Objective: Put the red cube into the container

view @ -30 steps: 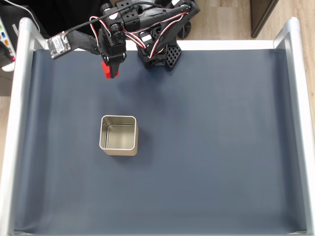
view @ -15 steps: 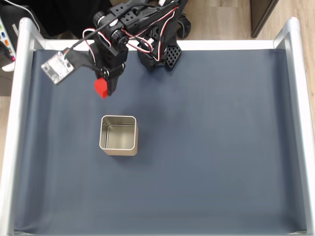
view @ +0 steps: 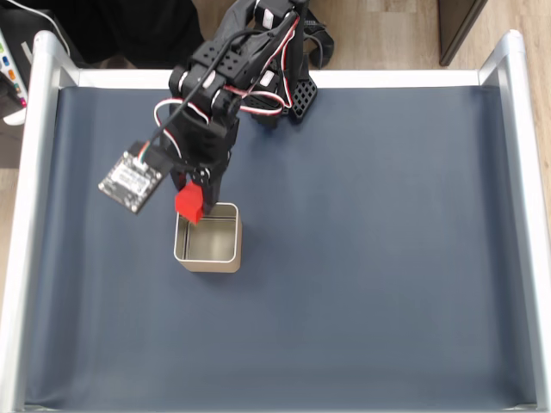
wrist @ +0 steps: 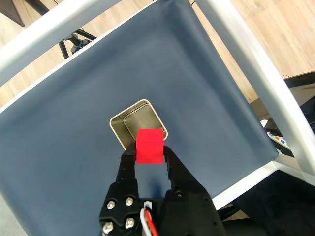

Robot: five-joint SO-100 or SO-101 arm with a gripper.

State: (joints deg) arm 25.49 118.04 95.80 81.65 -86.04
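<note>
**Operator:** Starting nearest the wrist camera, what is the gripper (wrist: 149, 153) doing?

**Technician:** It is gripping the red cube (wrist: 149, 145) between its two fingertips, jaws closed narrow on opposite faces. The cube is riding at the very tips, probably so that it is free to drop once the jaws part.

**Operator:** Where is the cube sitting relative to the tin (wrist: 129, 116)?

**Technician:** In the wrist view it is covering the tin's near corner, with the rest of the tin lying just beyond it. In the fixed view the cube (view: 189, 205) is overlapping the tin's (view: 208, 256) upper-left corner, not its centre. My judgement: it is being carried above the rim, not yet inside.

**Operator:** What is each camera adding?

**Technician:** The wrist view is showing both fingers flat against the cube. The fixed view is showing the gripper (view: 195, 200) from above, where the arm is hiding the grip, but it is giving the offset: the cube is sitting toward the tin's arm-side edge. Beyond the tin, the blue mat (view: 379, 258) is running to the metal frame (view: 516, 172).
</note>
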